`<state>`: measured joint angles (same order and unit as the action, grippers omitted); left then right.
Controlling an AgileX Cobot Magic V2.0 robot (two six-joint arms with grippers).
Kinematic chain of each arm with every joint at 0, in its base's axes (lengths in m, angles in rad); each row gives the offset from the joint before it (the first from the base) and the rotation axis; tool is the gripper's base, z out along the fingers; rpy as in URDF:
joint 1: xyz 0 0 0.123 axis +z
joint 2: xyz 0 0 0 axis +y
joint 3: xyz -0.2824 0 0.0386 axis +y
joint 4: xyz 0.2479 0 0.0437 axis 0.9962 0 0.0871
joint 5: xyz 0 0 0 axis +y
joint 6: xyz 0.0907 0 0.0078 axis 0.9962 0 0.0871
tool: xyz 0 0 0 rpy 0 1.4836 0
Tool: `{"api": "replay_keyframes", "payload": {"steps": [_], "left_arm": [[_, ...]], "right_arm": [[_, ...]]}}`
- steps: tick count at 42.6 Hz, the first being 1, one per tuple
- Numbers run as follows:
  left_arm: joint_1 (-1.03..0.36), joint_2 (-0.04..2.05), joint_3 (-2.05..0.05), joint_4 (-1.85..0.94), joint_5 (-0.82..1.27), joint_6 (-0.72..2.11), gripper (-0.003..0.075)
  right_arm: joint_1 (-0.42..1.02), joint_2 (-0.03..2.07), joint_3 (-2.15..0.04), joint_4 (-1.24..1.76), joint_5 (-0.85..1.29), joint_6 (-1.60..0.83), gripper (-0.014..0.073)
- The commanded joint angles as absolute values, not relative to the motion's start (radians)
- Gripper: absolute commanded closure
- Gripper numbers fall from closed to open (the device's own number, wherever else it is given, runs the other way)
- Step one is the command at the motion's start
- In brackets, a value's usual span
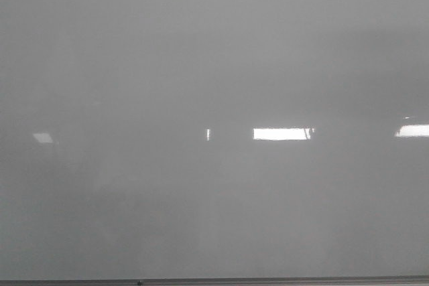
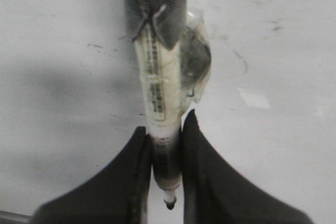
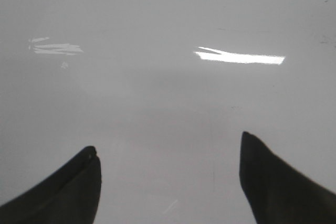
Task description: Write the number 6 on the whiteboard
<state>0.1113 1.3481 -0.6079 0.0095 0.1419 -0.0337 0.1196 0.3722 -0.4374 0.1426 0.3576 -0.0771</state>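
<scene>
across the front view, the glossy pale grey whiteboard (image 1: 214, 65) is blank; the left gripper (image 2: 167, 145) clamps a taped white marker (image 2: 160, 93), and the right gripper (image 3: 168, 177) jaws are apart.

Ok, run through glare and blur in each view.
Front view: whiteboard evenly dim, bright window reflections mid-right. Left wrist view: marker and left hand soft, slightly blurred. Right wrist view: two glare streaks, right hand dark, silhouetted.

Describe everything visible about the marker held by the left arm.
The pale cream plastic marker pen stands between the black fingers of the left tool, which is shut on its lower barrel. A printed label runs along its body, grey tape wraps its upper end, and clear film clings beside it. Its dark tip points out past the fingers, uncapped.
</scene>
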Motion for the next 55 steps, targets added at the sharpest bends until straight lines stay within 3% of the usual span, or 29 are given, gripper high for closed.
{"api": "replay_keyframes", "payload": {"steps": [1, 8, 12, 22, 31, 40, 55], "left_arm": [[0.046, 1.277, -0.720, 0.000, 0.304, 0.030, 0.0710], [-0.145, 1.269, -0.879, 0.000, 0.619, 0.258, 0.0710], [-0.285, 1.269, -0.936, 0.000, 0.674, 0.363, 0.0710], [-0.650, 1.215, -0.975, 0.000, 0.564, 0.656, 0.0710], [-0.858, 1.191, -0.975, 0.000, 0.521, 0.696, 0.0711], [-0.977, 1.191, -0.975, 0.000, 0.496, 0.702, 0.0711], [-1.026, 1.191, -0.975, 0.000, 0.472, 0.719, 0.0711]], "right_arm": [[0.119, 0.397, -0.484, 0.145, 0.311, -0.100, 0.0023], [0.134, 0.461, -0.522, 0.145, 0.357, -0.100, 0.0023], [0.175, 0.519, -0.554, 0.145, 0.387, -0.112, 0.0023], [0.382, 0.662, -0.674, 0.174, 0.534, -0.281, 0.0022], [0.614, 0.763, -0.797, 0.217, 0.568, -0.437, 0.0022], [0.782, 0.867, -0.885, 0.225, 0.562, -0.480, 0.0022], [0.846, 0.973, -0.933, 0.227, 0.550, -0.491, 0.0022]]}}
